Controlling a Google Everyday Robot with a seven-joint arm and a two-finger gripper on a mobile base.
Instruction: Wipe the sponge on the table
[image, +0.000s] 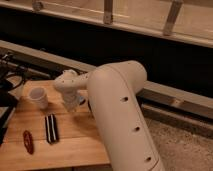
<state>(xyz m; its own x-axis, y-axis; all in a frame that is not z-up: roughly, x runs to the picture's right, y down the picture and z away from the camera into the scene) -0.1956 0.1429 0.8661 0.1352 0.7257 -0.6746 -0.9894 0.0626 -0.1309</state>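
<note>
The table (75, 147) is a light-brown slatted wooden top at the lower left. My large white arm crosses it from the lower right. Its wrist bends down, so the gripper (73, 103) points at the tabletop just right of the white cup. A small pale-blue patch just right of the gripper, behind its tip, looks like the sponge (81, 103), low against the wood and mostly hidden by the gripper and arm.
A white cup (39, 96) stands at the table's back left. A black-and-white striped flat object (51, 128) and a small red object (28, 141) lie nearer the front. Dark gear and cables (6, 95) crowd the left edge. A dark ledge runs behind.
</note>
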